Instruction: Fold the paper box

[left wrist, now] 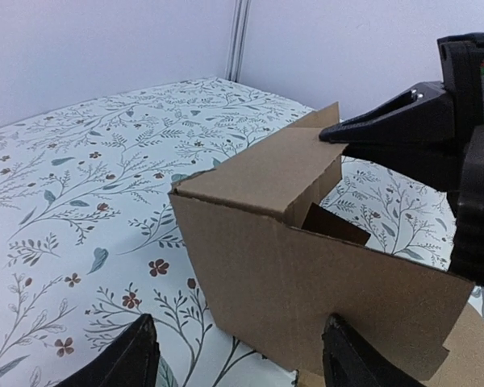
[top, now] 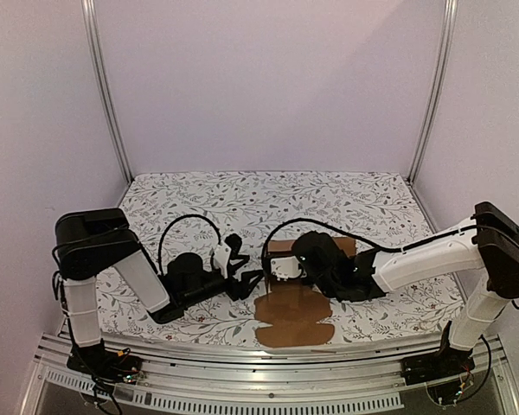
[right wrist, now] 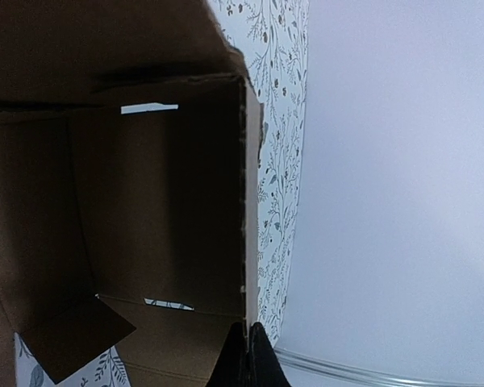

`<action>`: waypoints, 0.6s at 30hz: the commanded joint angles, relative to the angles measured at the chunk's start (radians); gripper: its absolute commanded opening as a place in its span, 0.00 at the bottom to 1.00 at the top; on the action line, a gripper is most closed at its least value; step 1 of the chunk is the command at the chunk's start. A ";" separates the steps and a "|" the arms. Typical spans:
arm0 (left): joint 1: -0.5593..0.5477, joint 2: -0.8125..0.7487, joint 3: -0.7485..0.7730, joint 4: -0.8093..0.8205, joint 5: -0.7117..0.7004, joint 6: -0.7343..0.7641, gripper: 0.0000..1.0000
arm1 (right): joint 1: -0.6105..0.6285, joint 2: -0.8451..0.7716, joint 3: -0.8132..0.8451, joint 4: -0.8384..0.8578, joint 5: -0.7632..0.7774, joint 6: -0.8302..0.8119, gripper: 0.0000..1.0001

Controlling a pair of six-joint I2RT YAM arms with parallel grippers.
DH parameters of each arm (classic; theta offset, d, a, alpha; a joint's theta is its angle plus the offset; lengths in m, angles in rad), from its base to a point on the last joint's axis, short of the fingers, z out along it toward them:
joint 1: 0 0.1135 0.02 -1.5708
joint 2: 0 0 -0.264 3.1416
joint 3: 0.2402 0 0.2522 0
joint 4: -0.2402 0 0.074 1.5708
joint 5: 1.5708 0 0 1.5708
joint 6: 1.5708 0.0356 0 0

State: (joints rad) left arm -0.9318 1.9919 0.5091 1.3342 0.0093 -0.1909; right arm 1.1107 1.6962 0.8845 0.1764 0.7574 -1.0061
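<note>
Brown kraft, the paper box (left wrist: pixel 290 282) stands half-raised at the lower centre of the top view on the floral table (top: pixel 372 207), the right gripper (left wrist: pixel 335 139) pinching its upper flap, seemingly to steady it, while the left gripper (top: pixel 246 278) hovers spread wide before the near wall.

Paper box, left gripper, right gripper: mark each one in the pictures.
paper box (left wrist: pixel 306 274), left wrist view, on its bare front panel.
left gripper (left wrist: pixel 240 359), left wrist view, midway between its spread fingertips.
right gripper (right wrist: pixel 248 359), right wrist view, between fingertips closed on the box wall's edge.
</note>
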 commanded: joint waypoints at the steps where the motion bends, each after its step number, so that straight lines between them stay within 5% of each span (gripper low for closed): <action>1: -0.021 -0.030 -0.042 0.095 -0.087 0.025 0.69 | 0.014 -0.030 0.073 -0.125 -0.056 0.045 0.00; 9: -0.022 -0.053 -0.046 0.083 -0.090 0.026 0.69 | 0.015 -0.010 0.199 -0.361 -0.104 0.147 0.00; 18: -0.024 0.005 0.025 0.053 -0.019 0.031 0.71 | 0.015 0.029 0.208 -0.397 -0.120 0.187 0.00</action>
State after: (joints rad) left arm -0.9382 1.9583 0.4862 1.3334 -0.0536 -0.1761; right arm 1.1145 1.6997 1.0809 -0.1799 0.6777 -0.8654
